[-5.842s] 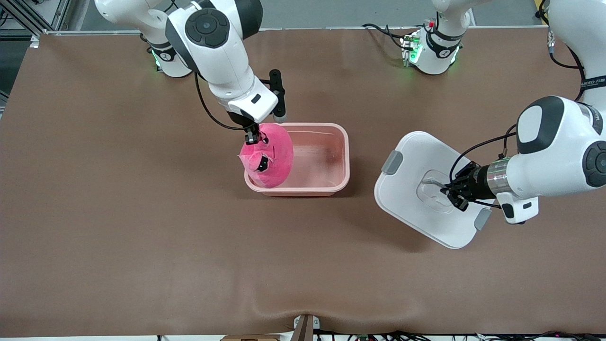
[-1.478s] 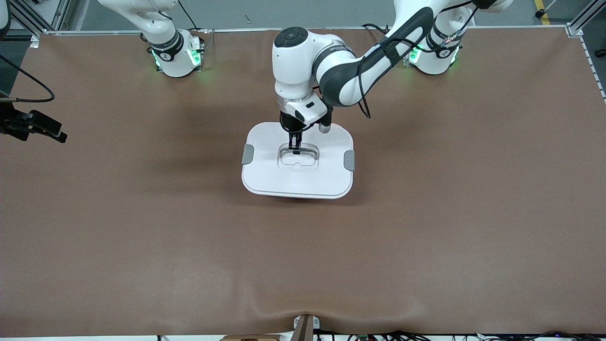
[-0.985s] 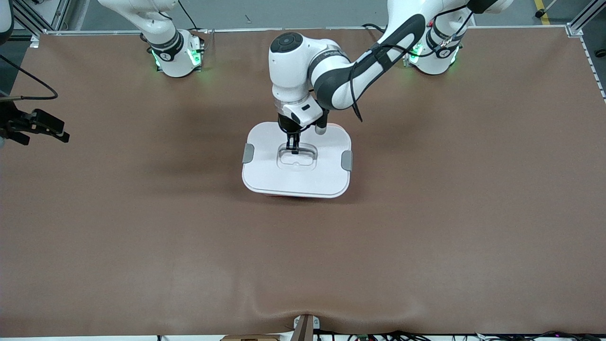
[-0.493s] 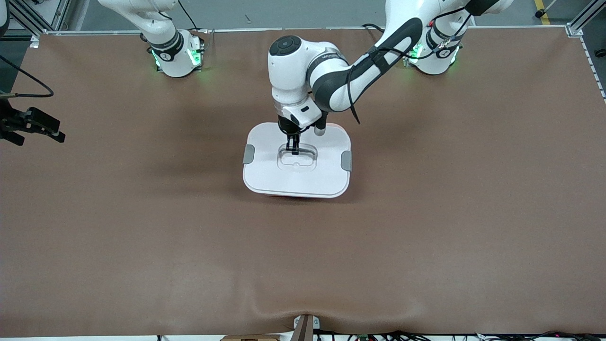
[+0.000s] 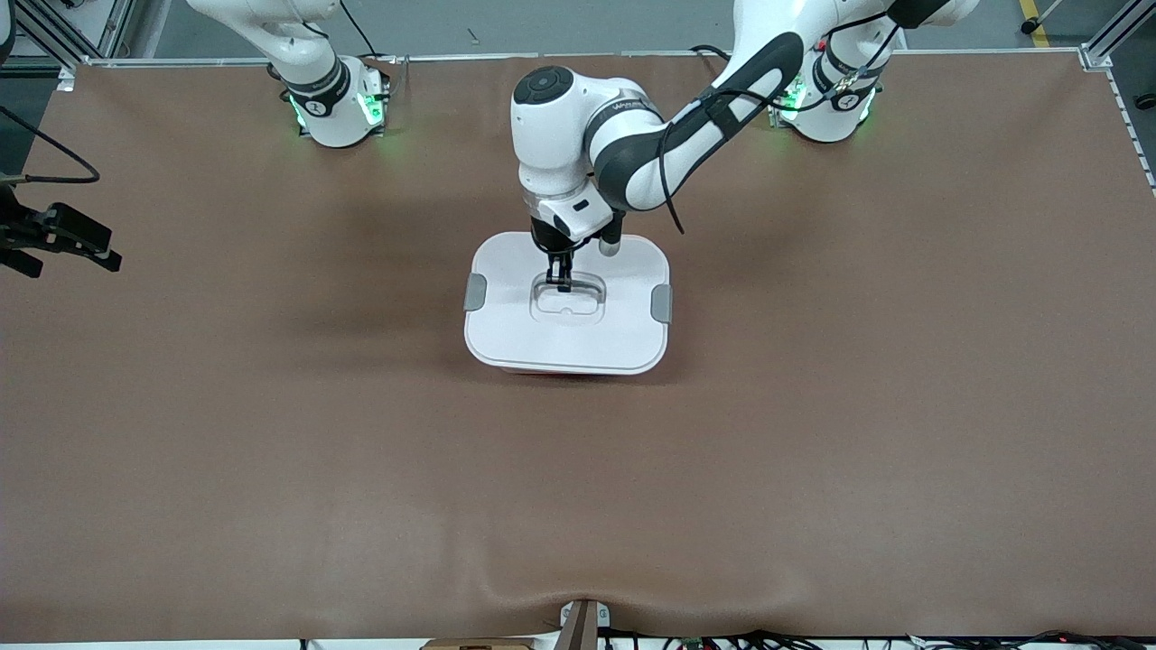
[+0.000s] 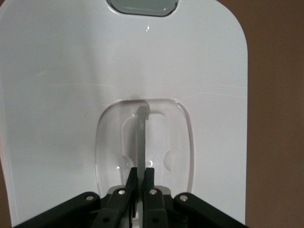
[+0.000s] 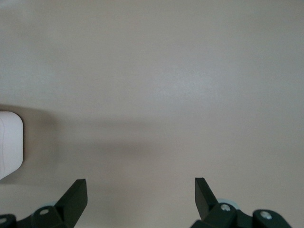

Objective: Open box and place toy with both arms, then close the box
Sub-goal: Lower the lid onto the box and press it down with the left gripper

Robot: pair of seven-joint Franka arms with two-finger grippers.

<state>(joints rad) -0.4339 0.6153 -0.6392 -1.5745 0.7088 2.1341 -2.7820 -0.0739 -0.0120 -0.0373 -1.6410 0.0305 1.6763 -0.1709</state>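
Observation:
The box's white lid (image 5: 614,334) with grey side clips (image 5: 475,292) lies flat over the pink tub in the middle of the table. The tub is almost wholly hidden under it. The toy is hidden. My left gripper (image 5: 562,284) is over the lid's middle, shut on the clear recessed handle (image 6: 141,137). In the left wrist view the gripper (image 6: 141,173) pinches the thin handle bar, with the lid (image 6: 57,71) around it. My right gripper (image 5: 36,244) waits off the right arm's end of the table, open and empty (image 7: 141,190).
The brown table mat (image 5: 813,451) stretches all round the box. The arm bases (image 5: 330,99) stand along the edge farthest from the front camera. A corner of the lid (image 7: 9,142) shows in the right wrist view.
The toy went into the tub and my right arm withdrew to the table's end. My left gripper carried the lid over the tub and lowered it; in the last half second it barely moved.

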